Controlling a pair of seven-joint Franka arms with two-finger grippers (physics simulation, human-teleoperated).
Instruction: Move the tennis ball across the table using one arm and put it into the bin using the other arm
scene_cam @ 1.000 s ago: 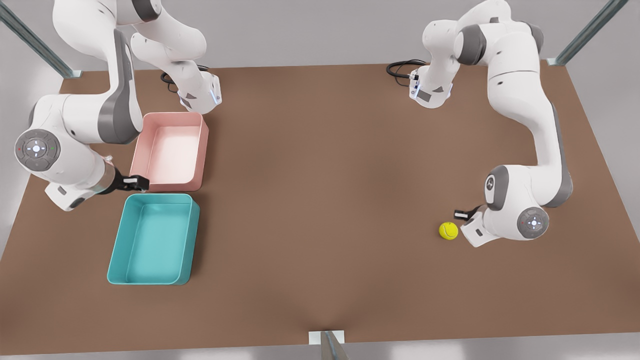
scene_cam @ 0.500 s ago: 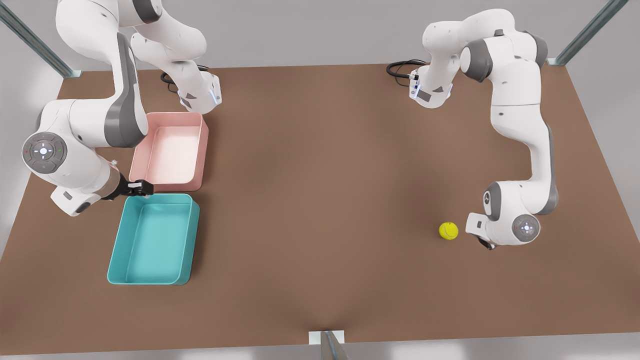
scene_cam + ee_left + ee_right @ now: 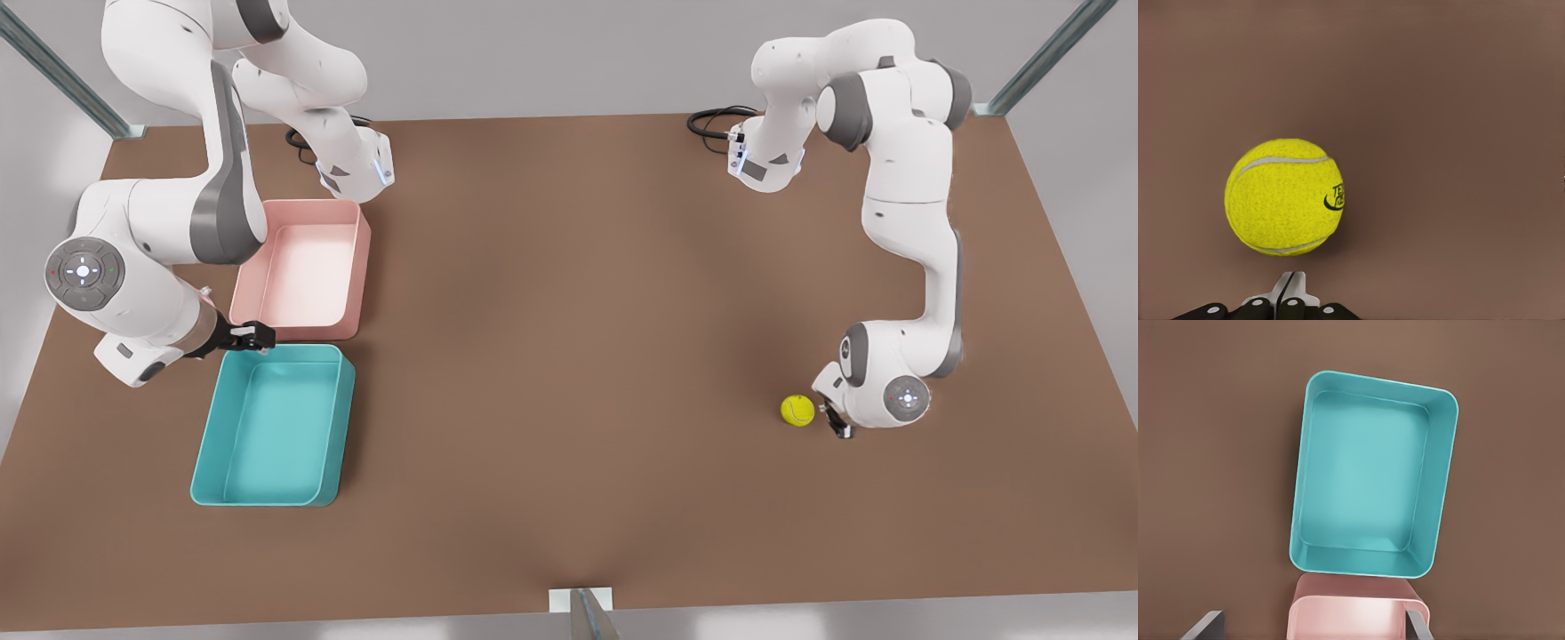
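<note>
The small bright yellow-green tennis ball (image 3: 797, 410) with a pale curved seam is sitting on the large flat brown tabletop (image 3: 569, 356), towards the front view's right and well apart from both trays. Just beside it, on its side nearer the front view's right edge, the left gripper (image 3: 837, 423) is hanging low at the end of its white jointed arm (image 3: 916, 231). In the left wrist view the ball (image 3: 1285, 197) is lying free just ahead of the left gripper (image 3: 1290, 288), whose pale fingertips (image 3: 1283, 288) are pressed together with no gap, holding nothing.

Over on the front view's left, the teal rectangular plastic bin (image 3: 274, 425) with rounded corners and low walls is lying nearest the front edge, nothing in it. The right gripper (image 3: 256, 337) is hovering above the bin's far rim, at the seam where the bin meets the pale pink tray (image 3: 304, 267) behind it. Whether its fingers are spread or closed, I cannot tell. The right wrist view is looking straight down into the bin (image 3: 1371, 483), with the pink tray (image 3: 1358, 613) touching its short wall.
</note>
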